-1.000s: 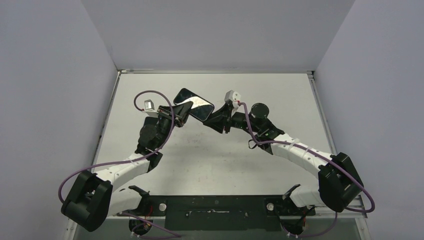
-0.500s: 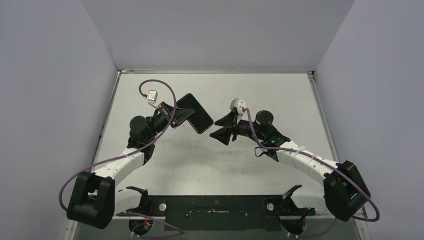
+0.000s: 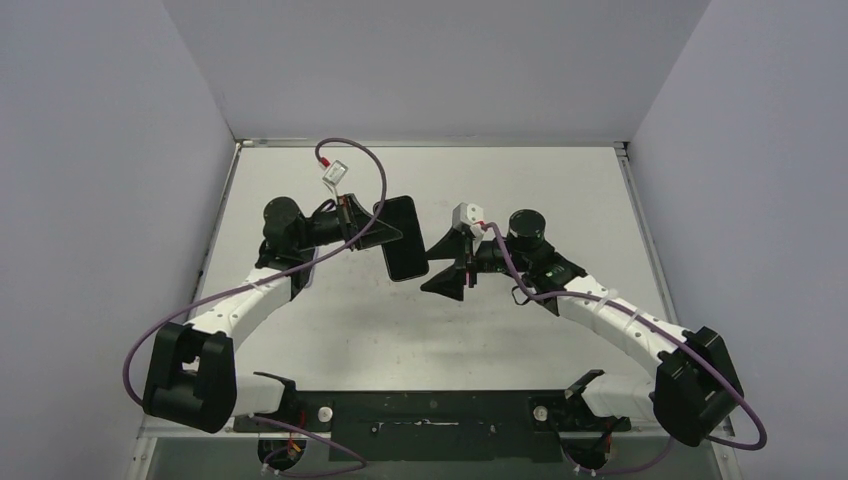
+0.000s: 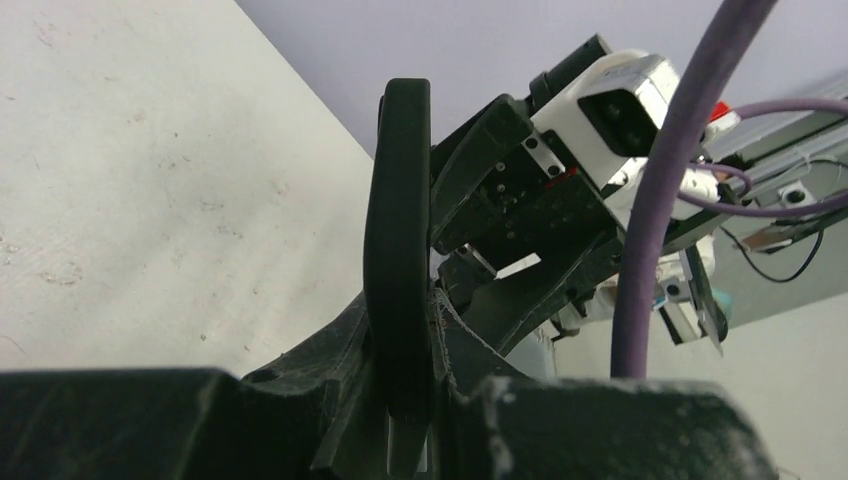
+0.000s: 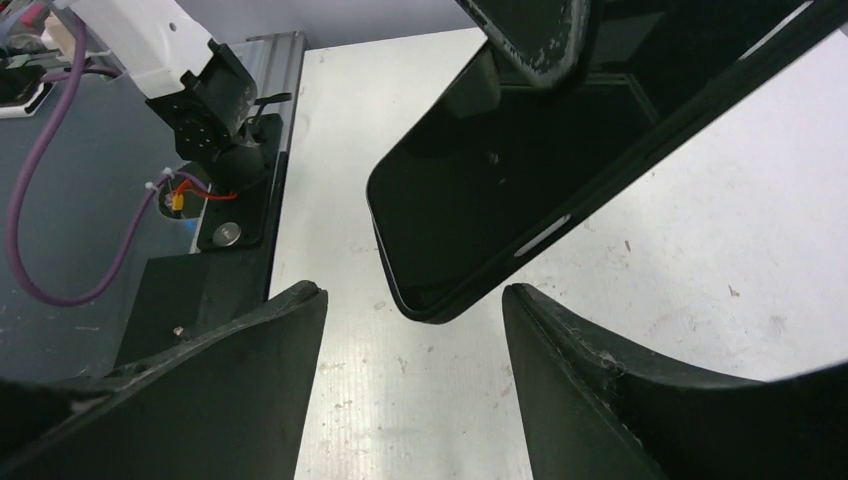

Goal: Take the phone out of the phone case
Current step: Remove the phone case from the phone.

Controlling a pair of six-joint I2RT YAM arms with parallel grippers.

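Observation:
A black phone [image 3: 405, 238] in its black phone case [image 5: 600, 198] hangs in the air above the table's middle. My left gripper [image 3: 376, 228] is shut on its left end. In the left wrist view the phone [image 4: 398, 230] stands edge-on between the two fingers [image 4: 335, 350] of the left gripper [image 4: 402, 330]. My right gripper [image 3: 441, 264] is open just right of the phone and touches nothing. In the right wrist view the phone [image 5: 490, 180] shows its dark screen, with one rounded corner just beyond the spread fingertips of the right gripper [image 5: 412, 292].
The pale table [image 3: 560, 190] is walled on three sides. A black rail [image 3: 430, 412] with both arm bases runs along the near edge. Purple cables [image 3: 360, 160] loop above each wrist.
My right gripper has opened, let go of the phone's corner and drawn back a little. The left arm has swung the phone round to stand more upright in the top view.

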